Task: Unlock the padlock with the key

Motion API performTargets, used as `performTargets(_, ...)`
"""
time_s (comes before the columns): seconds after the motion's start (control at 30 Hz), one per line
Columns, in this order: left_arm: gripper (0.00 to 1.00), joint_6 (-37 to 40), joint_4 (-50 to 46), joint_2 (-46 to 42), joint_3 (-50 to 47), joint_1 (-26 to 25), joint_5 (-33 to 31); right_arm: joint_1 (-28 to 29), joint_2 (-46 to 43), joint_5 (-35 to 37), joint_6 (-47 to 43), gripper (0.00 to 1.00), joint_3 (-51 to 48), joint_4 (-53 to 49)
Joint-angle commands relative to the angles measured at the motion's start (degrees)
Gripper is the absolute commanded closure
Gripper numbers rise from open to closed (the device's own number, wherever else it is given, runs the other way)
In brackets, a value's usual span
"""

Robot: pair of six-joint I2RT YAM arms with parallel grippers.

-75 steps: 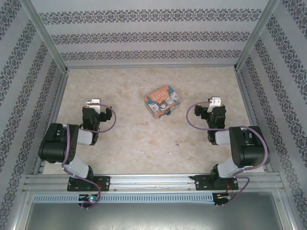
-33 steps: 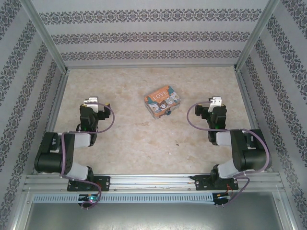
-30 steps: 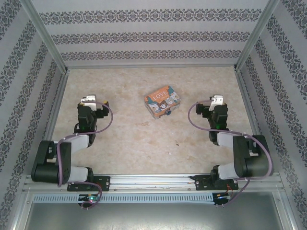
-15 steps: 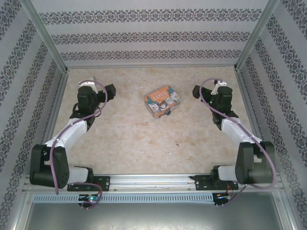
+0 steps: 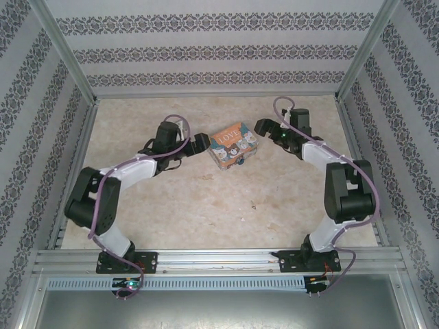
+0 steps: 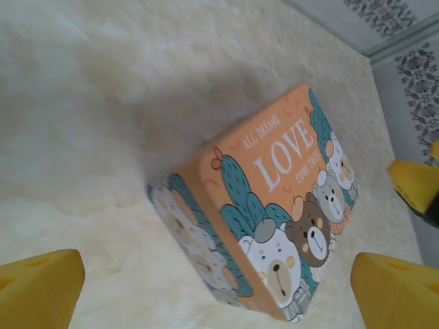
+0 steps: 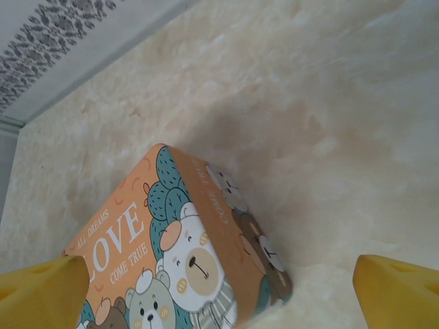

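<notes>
While both arms stretch forward over the pale marbled counter (image 5: 171,212), a tiny greyish speck (image 5: 252,204) lies on it, nearer than the colourful rectangular "LOVE" tin with cartoon bears (image 5: 232,144); it is too small to identify. Tiny blue-teal padlock (image 5: 241,162): at the middle of the tin's near side. Left tool (image 5: 203,142): just left of the tin. Right tool (image 5: 263,127): just right of the tin, slightly farther back. Both tools gape fully, yellow pads (image 6: 41,288) well apart, gripping nothing, clear of the tin.
</notes>
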Motion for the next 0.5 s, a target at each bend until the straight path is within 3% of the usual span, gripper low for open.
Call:
performTargets(0.0, 0.01, -5.3, -0.4, 2.9, 2.8, -2.0, 5.2, 1.8, 3.2, -2.4, -1.2, 0.02, 4.7, -4.2)
performTargets(0.47, 0.02, -5.7, -2.3, 10.4, 11.1, -4.0, 10.2, 4.4, 7.9, -8.8, -3.6, 0.02, 9.3, -7.9)
